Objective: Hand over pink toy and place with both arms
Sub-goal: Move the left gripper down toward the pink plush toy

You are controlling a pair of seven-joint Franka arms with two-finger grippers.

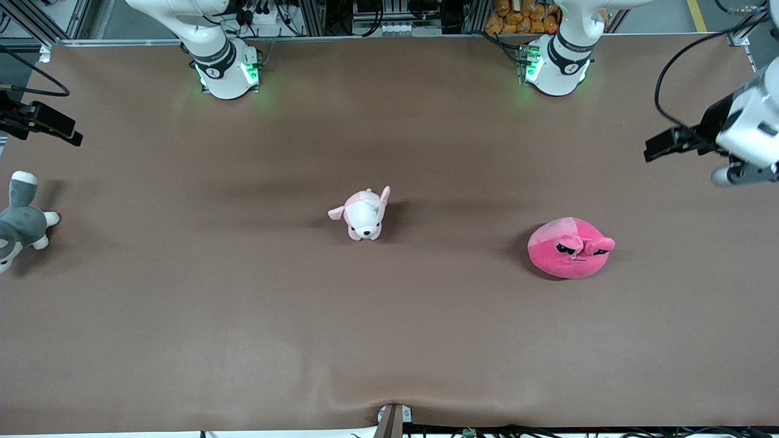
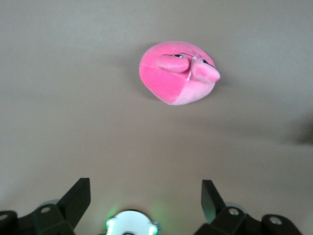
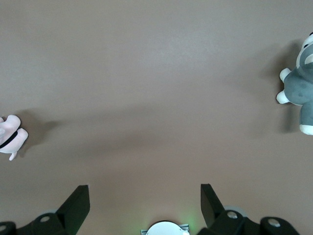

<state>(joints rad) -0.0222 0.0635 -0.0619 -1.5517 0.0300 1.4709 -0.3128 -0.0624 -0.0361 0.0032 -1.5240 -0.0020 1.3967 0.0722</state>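
Observation:
The pink toy [image 1: 569, 249] is a round hot-pink plush with stalk eyes. It sits on the brown table toward the left arm's end and also shows in the left wrist view [image 2: 178, 73]. My left gripper [image 2: 145, 183] is open and empty, held high over the table edge at the left arm's end, apart from the toy; its hand [image 1: 745, 131] shows in the front view. My right gripper [image 3: 144, 188] is open and empty, high over the right arm's end; only a black part [image 1: 39, 121] of its hand shows in the front view.
A small pale pink-and-white puppy plush [image 1: 364, 214] stands at the table's middle. A grey-and-white plush animal [image 1: 21, 222] lies at the right arm's end of the table. The brown cloth has a wrinkle near the front edge [image 1: 365, 389].

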